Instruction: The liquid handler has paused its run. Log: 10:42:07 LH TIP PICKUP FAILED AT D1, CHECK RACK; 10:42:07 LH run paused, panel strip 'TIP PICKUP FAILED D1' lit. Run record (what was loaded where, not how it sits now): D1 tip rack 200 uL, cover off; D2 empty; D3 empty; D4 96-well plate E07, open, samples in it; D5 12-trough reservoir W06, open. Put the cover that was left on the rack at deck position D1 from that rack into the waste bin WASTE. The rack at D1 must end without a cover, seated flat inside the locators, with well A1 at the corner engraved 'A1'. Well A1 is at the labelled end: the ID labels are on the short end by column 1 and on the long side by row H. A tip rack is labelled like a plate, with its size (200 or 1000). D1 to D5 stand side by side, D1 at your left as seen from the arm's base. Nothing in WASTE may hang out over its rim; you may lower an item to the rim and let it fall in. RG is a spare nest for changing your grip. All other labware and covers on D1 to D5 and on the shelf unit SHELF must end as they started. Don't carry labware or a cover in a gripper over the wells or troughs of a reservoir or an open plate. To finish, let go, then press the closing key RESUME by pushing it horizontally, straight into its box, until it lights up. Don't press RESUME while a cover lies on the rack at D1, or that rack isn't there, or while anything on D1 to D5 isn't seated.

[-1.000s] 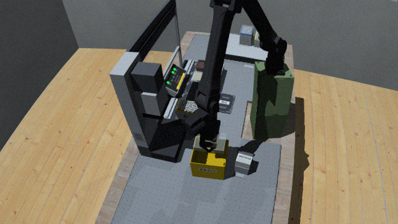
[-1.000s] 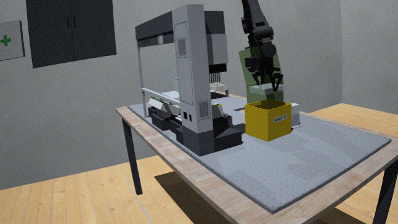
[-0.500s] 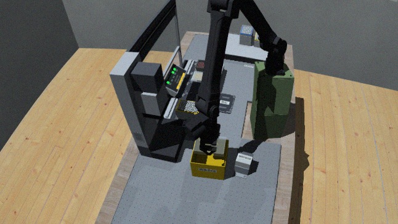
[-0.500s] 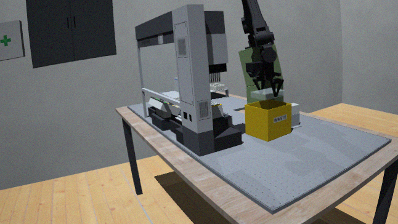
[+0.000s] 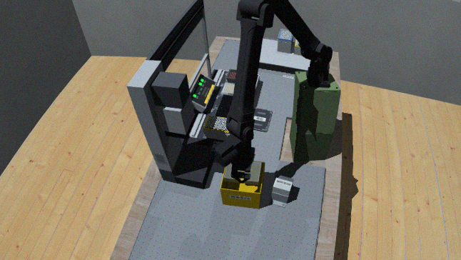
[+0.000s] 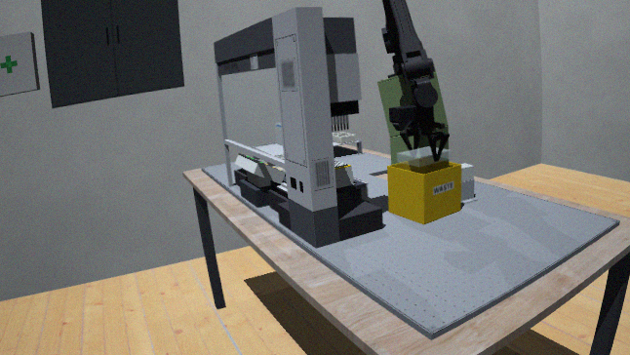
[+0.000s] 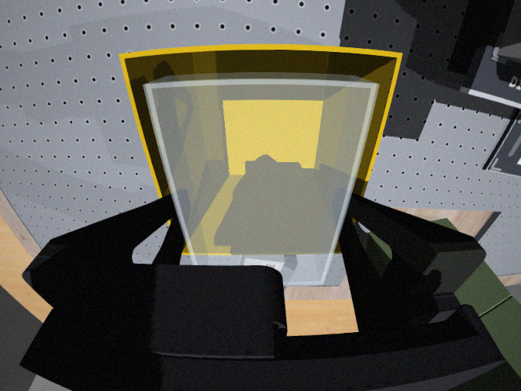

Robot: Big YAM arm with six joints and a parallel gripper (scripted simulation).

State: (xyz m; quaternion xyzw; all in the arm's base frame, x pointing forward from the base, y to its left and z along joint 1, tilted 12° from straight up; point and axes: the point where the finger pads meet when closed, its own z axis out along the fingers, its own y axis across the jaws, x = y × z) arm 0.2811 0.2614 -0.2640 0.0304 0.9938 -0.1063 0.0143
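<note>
My gripper (image 7: 261,196) is shut on the clear cover (image 7: 260,168), gripping it across its width. The cover hangs flat just above the open mouth of the yellow WASTE bin, lying mostly inside the bin's outline in the wrist view. In the exterior view the cover (image 6: 418,157) sits level right at the bin's rim (image 6: 424,190), with the gripper (image 6: 423,141) over it. In the top view the gripper (image 5: 242,173) is down at the bin (image 5: 242,186). The uncovered tip rack (image 5: 218,124) sits at D1 on the deck.
The RESUME key box (image 5: 282,190) stands just right of the bin. The liquid handler's grey gantry (image 5: 168,121) rises to the left. The green arm pedestal (image 5: 314,114) stands behind on the right. The RG nest (image 5: 263,116) lies between deck and pedestal.
</note>
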